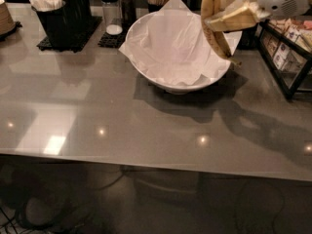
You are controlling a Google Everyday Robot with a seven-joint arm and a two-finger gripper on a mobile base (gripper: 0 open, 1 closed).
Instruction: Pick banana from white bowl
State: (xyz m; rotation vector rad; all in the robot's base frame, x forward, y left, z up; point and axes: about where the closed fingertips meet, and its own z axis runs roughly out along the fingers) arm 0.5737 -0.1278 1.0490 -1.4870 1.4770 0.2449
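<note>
The white bowl (158, 82) stands at the back middle of the grey table, lined with crumpled white paper (170, 48). My gripper (229, 14) hangs above the bowl's right rim, its pale yellow fingers shut on the banana (217, 35). The banana is yellow with brown spots. It hangs nearly upright, lifted clear of the bowl, with its dark stem tip pointing down to the right past the rim.
A black holder with white napkins (61, 13) and shakers (113, 11) stand at the back left. A black wire rack with packets (287, 52) is at the right edge. The grey table (122, 126) runs toward the front edge.
</note>
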